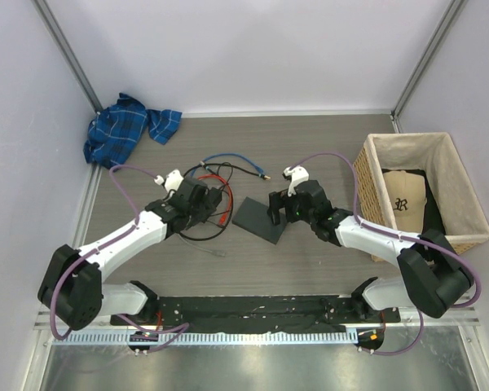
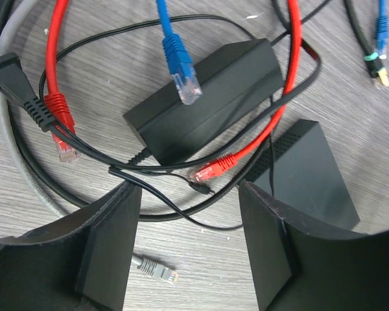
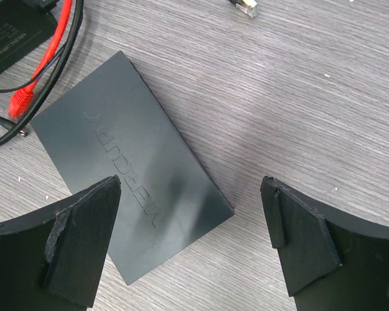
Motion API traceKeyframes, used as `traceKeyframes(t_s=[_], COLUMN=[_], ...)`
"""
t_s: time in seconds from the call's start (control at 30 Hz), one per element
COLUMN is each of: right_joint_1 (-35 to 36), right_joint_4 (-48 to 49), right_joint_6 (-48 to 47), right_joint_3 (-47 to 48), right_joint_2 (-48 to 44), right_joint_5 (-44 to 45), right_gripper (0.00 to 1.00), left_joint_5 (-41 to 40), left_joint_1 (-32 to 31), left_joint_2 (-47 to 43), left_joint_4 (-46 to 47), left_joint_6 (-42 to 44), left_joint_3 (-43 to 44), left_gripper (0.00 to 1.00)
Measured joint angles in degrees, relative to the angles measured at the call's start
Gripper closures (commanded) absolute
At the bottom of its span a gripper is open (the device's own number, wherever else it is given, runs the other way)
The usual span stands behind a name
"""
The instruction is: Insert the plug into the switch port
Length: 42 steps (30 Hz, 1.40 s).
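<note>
Right claw [image 3: 191, 194] gapes above the switch [image 3: 126, 181], long axis lying diagonal.

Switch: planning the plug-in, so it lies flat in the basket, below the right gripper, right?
No. The switch lies flat on the table, not in the basket, below the right gripper; the right wrist view shows it.
</note>
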Motion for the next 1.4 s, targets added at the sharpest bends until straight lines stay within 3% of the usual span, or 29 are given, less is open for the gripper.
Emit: traceKeyframes(t_s=[0.13,0.23,0.27,0.37,0.43,0.6,0.87,1.03,1.2,1.4], right_joint_1=[0.00,0.00,0.00,0.00,0.00,0.00,0.00,0.00,0.00,0.00], right_joint_4=[0.74,0.94,0.98,1.05,1.09,1.14,1.33,1.42,1.46,2.16], right_joint_6=[0.02,0.02,0.02,0.02,0.02,0.04,0.22,0.24,0.24,0.26], right_joint_3=[-0.09,-0.11,-0.15,-0.28,-0.31,-0.31,-0.33,-0.59,-0.72,-0.87], right_joint_2=[0.00,0.00,0.00,0.00,0.00,0.00,0.00,0.00,0.00,0.00], right_joint_5=[-0.39,-0.66,-0.79,-0.87,-0.96,-1.05,-1.66,-1.84,-1.92,-2.95], right_gripper=[0.02,0.02,0.02,0.02,0.02,0.02,0.02,0.02,0.02,0.03], left_joint_5=[-0.59,-1.16,-1.44,-2.54,-3.61,-7.02,-7.34,-3.78,3.50,11.13], left_joint_1=[-0.13,-0.26,-0.31,-0.31,-0.31,1.57,19.06,22.43,22.12,20.52], left_joint_2=[1.46,1.73,1.73,1.73,1.70,1.73,5.38,9.75,7.21,2.64], left_joint_4=[0.02,0.02,0.09,-0.11,-0.81,-5.95,-9.05,-11.32,-11.67,-13.77], left_joint_6=[-0.85,-1.53,-1.73,-2.05,-1.70,3.26,16.96,23.28,25.29,25.62], left_joint_3=[0.00,0.00,0.00,0.04,0.37,6.45,24.70,38.25,38.58,30.10], left_gripper=[0.45,0.60,0.74,0.95,1.00,1.00,1.00,1.00,1.00,1.00])
